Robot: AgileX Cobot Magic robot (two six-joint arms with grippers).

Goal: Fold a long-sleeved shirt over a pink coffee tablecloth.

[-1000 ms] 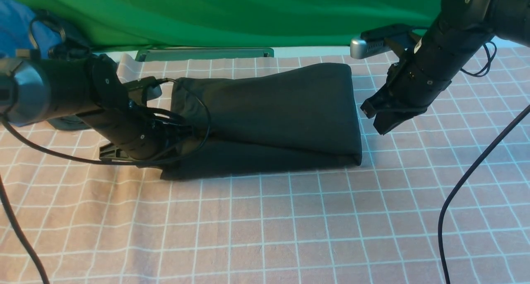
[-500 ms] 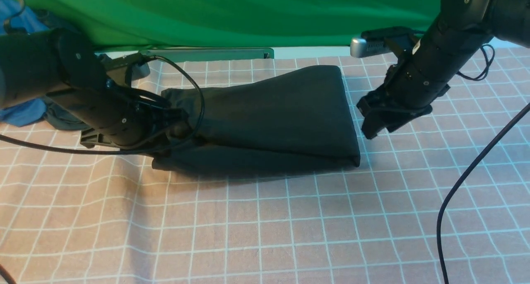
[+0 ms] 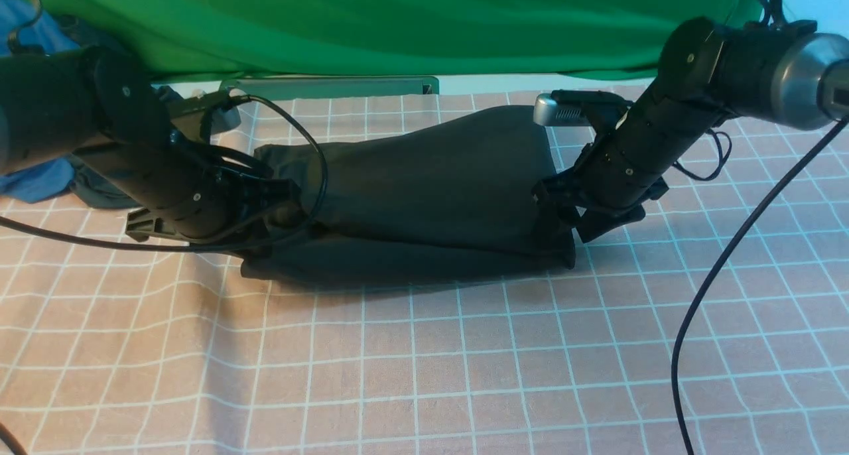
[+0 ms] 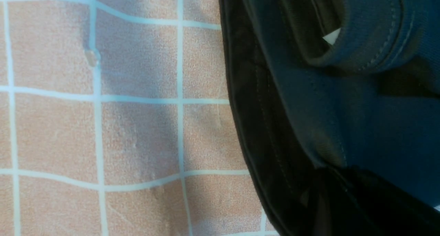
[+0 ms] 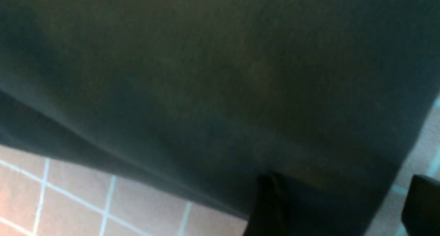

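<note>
The wide dusty-pink tablecloth [image 3: 424, 369] with its grid of thin white lines covers the whole working surface, lying slightly rippled near the left. Behind it, at the far edge, hangs a plain bright green cloth [image 3: 371, 24], and a blue garment [image 3: 33, 176] sits at the far left beside a smaller grey-green one.

The large black soft-knit long-sleeved shirt [image 3: 424, 196] rests on the tablecloth at the middle, a little toward the far side. It is already a compact, layered bundle: a broad upper panel lies over a lower layer whose edge shows along the near side. The sleeves are not visible, so they seem tucked inside. The left end looks narrower and bunched, the right end squarer.

The left gripper [image 3: 282, 206] is at the shirt's left end with its jaws closed; the left wrist view shows the hemmed fabric and neck opening close by, and it appears to pinch the cloth, though the contact itself is hidden.

The right gripper [image 3: 560, 206] is at the shirt's right edge with jaws spread wide, straddling the fabric there and holding nothing.

By my judgement the main folds are done; a final fold or tidying of the loose left end remains.
</note>
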